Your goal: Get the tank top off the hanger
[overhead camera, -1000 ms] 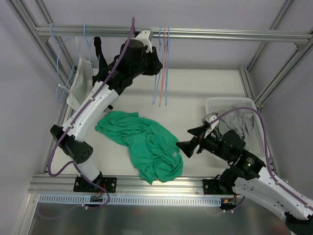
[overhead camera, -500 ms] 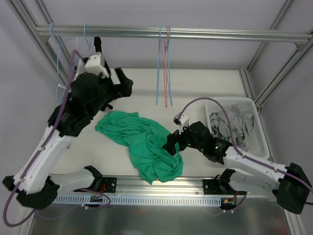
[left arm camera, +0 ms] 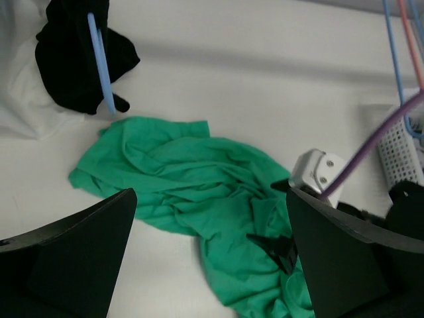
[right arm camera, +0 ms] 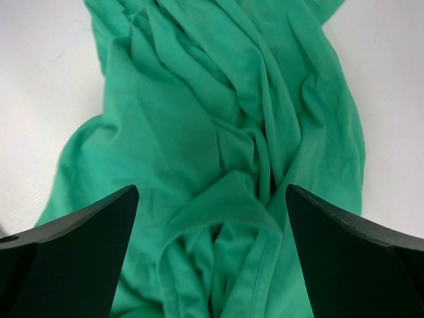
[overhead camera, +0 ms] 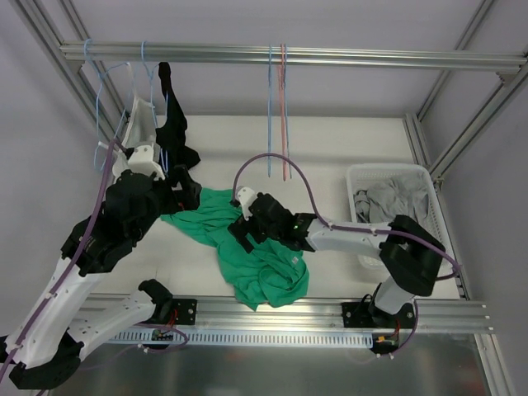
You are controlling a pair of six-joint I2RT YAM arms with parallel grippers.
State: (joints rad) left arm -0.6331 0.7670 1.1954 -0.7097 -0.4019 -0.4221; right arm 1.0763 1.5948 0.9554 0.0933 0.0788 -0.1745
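A black tank top hangs on a light blue hanger at the left end of the rail; it also shows in the left wrist view as the tank top with the hanger's bar across it. My left gripper is open just below it, apart from it, with nothing between the fingers. A green garment lies crumpled on the table. My right gripper hovers open right over the green cloth, holding nothing.
A white garment hangs beside the black one. Two bare hangers, blue and pink, dangle from the rail mid-table. A white basket holding grey clothes stands at the right.
My left gripper opened, let go of the bare blue hanger and dropped from the rail to the left. The tank top stayed on its hanger. My right arm reached left over the green garment.
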